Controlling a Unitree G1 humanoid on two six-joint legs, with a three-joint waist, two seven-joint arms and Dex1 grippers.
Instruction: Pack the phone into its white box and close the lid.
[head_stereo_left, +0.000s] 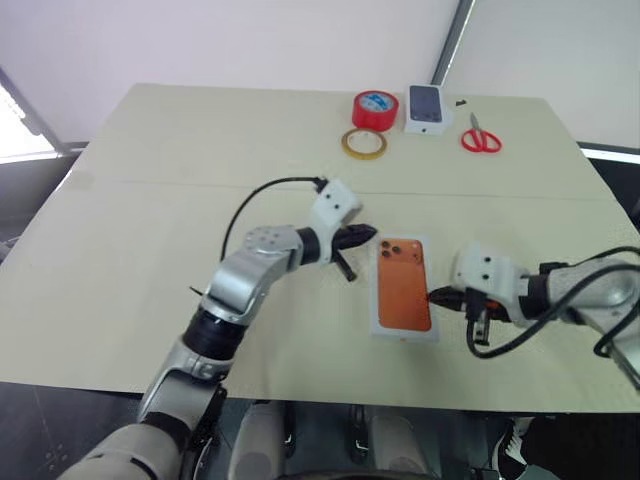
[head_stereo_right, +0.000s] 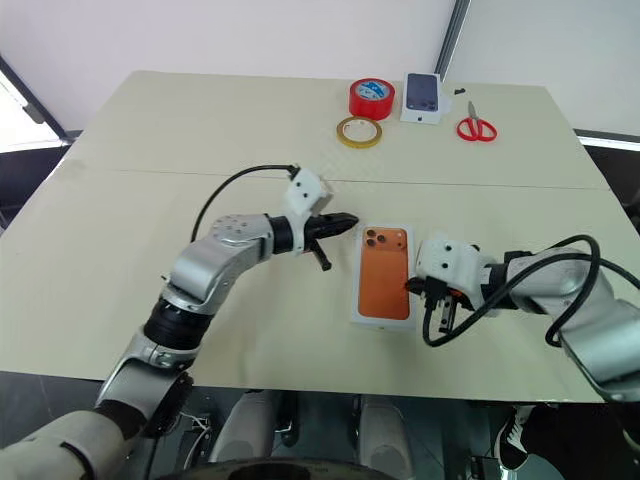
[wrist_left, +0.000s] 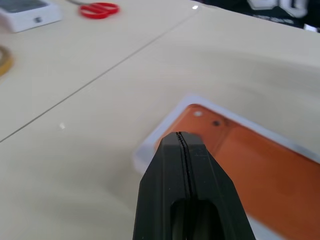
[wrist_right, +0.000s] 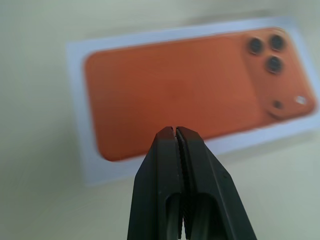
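Note:
The orange phone (head_stereo_left: 403, 285) is a picture, camera lenses up, on the lid of the shallow white box (head_stereo_left: 404, 335) near the middle of the table. The box is closed. My left gripper (head_stereo_left: 368, 236) is shut and empty. It hovers just left of the pictured phone's camera corner, pointing toward it. My right gripper (head_stereo_left: 435, 295) is also shut and empty, its tip at the box's right long side. The left wrist view has the left gripper (wrist_left: 181, 135) over the box's corner (wrist_left: 145, 155). The right wrist view has the right gripper (wrist_right: 175, 130) above the phone (wrist_right: 175, 85) picture.
At the far side of the table sit a red tape roll (head_stereo_left: 375, 109), a tan tape ring (head_stereo_left: 363, 143), red scissors (head_stereo_left: 480, 135) and a small white box with a dark phone picture (head_stereo_left: 425, 108). Cables trail from both wrists.

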